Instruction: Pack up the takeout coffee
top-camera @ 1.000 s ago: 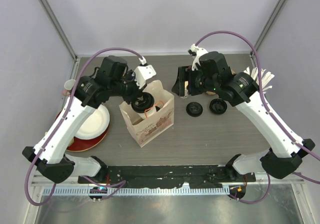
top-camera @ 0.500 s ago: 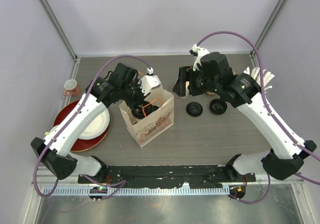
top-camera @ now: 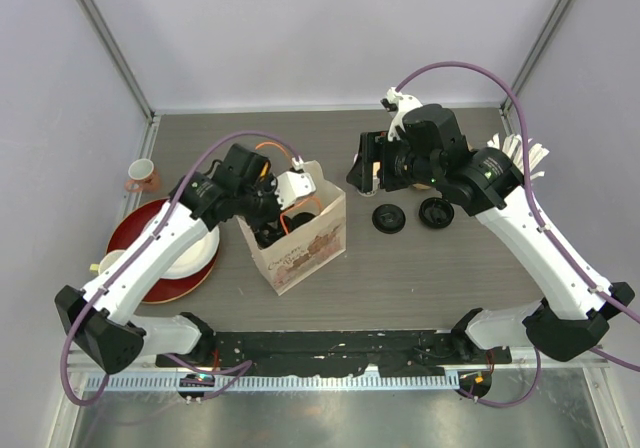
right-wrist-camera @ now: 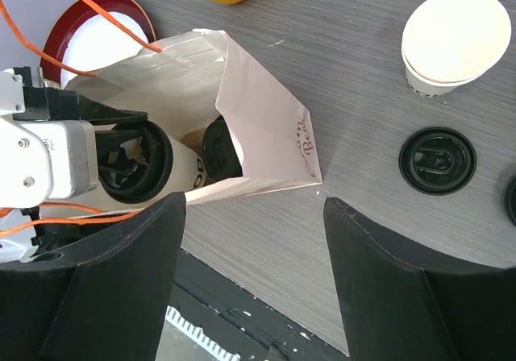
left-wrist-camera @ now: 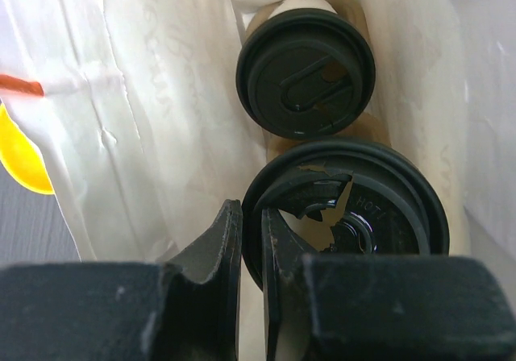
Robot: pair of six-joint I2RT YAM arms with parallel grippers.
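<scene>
Table (top-camera: 440, 268) — left arm (top-camera: 160, 243), cup (left-wrist-camera: 355, 216), down inside bag (top-camera: 305, 253)

The bag (top-camera: 305, 243) stands left of table centre. Inside it, the near cup (left-wrist-camera: 355, 216) stands just before the far cup (left-wrist-camera: 306, 75). Two loose lids (top-camera: 389, 218) lie right of the bag.

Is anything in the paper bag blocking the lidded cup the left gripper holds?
Nothing visible does. The second black-lidded white paper cup stands beside the held cup inside the white paper bag, not beneath it. The bag floor is hidden.
</scene>
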